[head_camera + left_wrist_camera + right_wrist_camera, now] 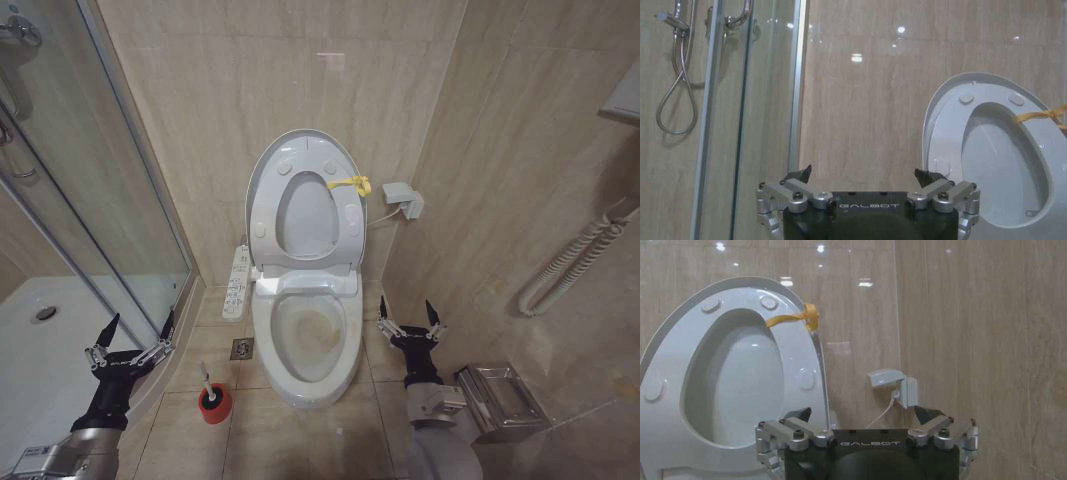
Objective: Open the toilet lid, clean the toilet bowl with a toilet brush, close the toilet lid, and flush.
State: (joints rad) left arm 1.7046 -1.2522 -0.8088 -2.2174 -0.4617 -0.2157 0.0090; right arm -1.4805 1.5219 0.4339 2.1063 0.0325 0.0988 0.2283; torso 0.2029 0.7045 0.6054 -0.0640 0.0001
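The toilet lid (305, 215) stands raised against the back wall with the ring seat (262, 205) up in front of it. A yellow tag (350, 184) hangs at its rim. Below, the toilet bowl (305, 335) lies uncovered, yellowish-brown inside. On the floor left of the bowl stands the toilet brush (213, 398), in its red holder. My left gripper (141, 320) is open, low and left of the brush, holding nothing. My right gripper (406, 305) is open just right of the bowl. The wrist views show the left gripper (862, 170), the right gripper (862, 410) and the lid (740, 375).
A glass shower enclosure (90, 200) closes off the left side. A control panel (238, 280) sits at the left side of the toilet, and a floor drain (241, 348) lies below it. A wall socket (403, 197), a steel paper holder (500, 400) and a corrugated hose (570, 260) line the right wall.
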